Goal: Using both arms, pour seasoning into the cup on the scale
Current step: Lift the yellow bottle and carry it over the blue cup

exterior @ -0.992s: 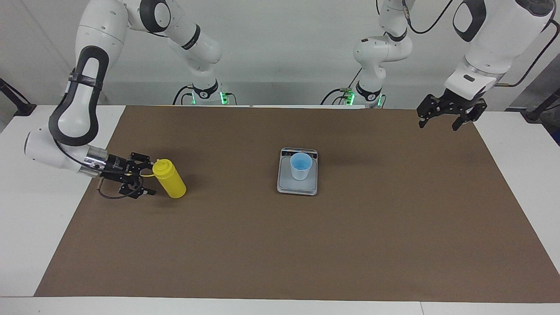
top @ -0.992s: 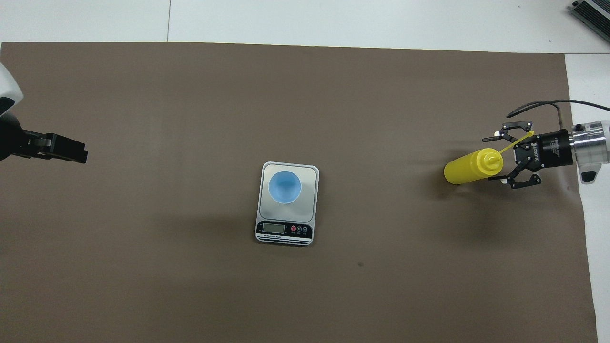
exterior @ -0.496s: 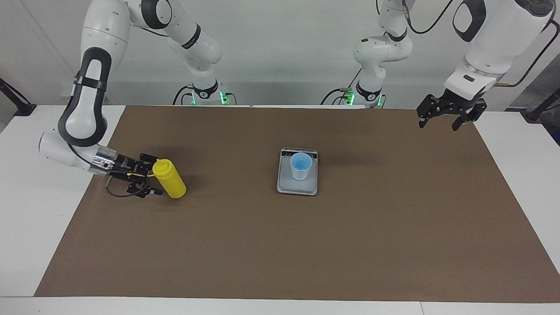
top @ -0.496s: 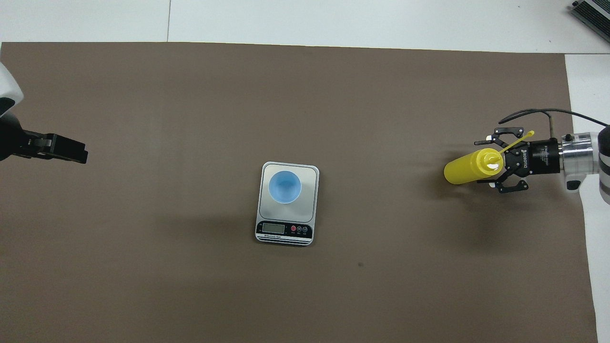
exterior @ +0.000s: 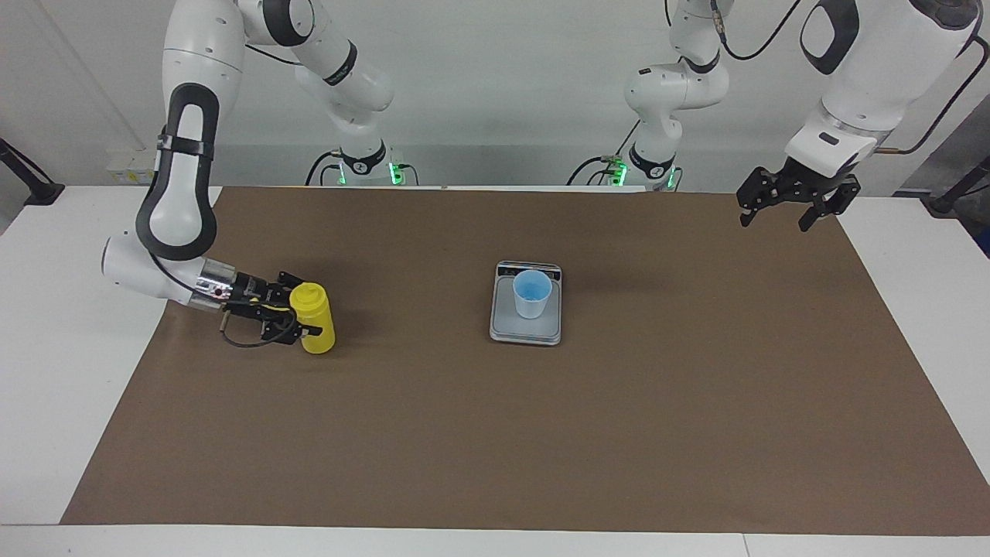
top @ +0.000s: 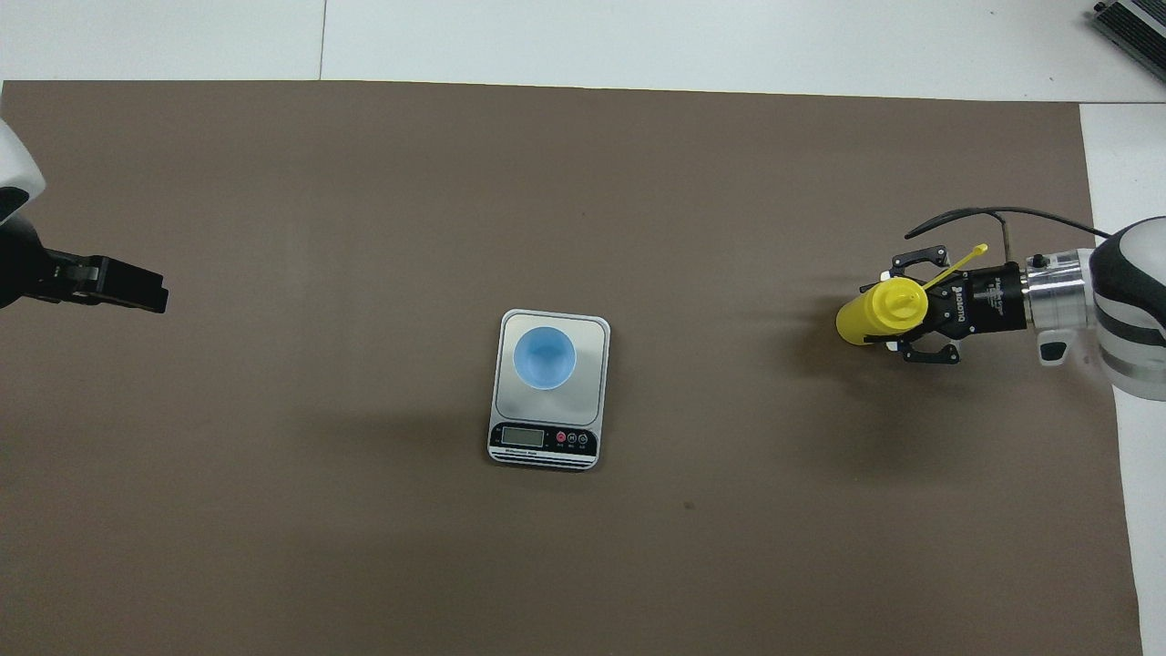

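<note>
- Toward the right arm's end of the table, the right gripper (exterior: 305,308) had pushed forward over the last second, from just beside the seasoning bottle (exterior: 319,339) to around its upper body, lying sideways and low over the brown mat (exterior: 541,433).
- Its fingers, spread wide a second earlier, had drawn in and looked clamped on the bottle's sides.
- The bottle, upright before, now leaned a little on the mat, its cap strap (top: 956,264) trailing back over the gripper.
- That suggested the grasp was made; lifting and carrying the bottle were probably next.
- At the middle of the mat, well apart from the bottle, the cup (exterior: 532,294) stood unmoved on the scale (exterior: 526,329).
- Over the mat's corner at the left arm's end, the left gripper (exterior: 774,224) waited, raised, its fingers spread and empty.
</note>
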You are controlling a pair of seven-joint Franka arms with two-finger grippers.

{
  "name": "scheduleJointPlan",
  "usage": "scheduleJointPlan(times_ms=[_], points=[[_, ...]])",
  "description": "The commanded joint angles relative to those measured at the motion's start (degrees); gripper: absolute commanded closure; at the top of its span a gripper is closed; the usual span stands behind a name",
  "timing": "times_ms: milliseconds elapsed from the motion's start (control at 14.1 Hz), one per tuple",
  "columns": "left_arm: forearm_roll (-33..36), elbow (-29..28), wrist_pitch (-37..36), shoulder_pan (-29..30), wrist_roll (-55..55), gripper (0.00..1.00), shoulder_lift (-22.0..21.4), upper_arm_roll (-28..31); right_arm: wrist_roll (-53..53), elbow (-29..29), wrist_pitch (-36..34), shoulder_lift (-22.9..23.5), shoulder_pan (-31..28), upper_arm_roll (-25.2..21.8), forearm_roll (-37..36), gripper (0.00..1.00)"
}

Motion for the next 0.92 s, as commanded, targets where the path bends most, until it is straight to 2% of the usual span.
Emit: scheduleJointPlan(times_ms=[0,213,425,709,851], points=[[0.76,-0.39,0.34,0.49,0.76,0.0,-0.16,-0.42,7.27,-1.84,6.44,-5.61,4.19,0.2,0.84,1.0],[0.76,-0.48,0.34,0.49,0.85,0.0,-0.16,-0.42,17.66,-1.66,14.79,-8.61,11.04,0.11,-2.47,1.0],[0.76,-0.48,0.34,0.49,0.85,0.0,-0.16,-0.42,29.51,-0.44,21.3,-9.58,19.3,0.11,-17.47,1.0],[0.76,-0.48,0.34,0.49,0.85,0.0,-0.16,-0.42,49.8,6.4,25.1,-8.27,28.8,0.11,-39.35,1.0],[0.76,-0.48,0.34,0.49,0.85,0.0,-0.16,-0.42,54.58,7.92,25.71,-7.47,32.05,0.2,-48.43,1.0]])
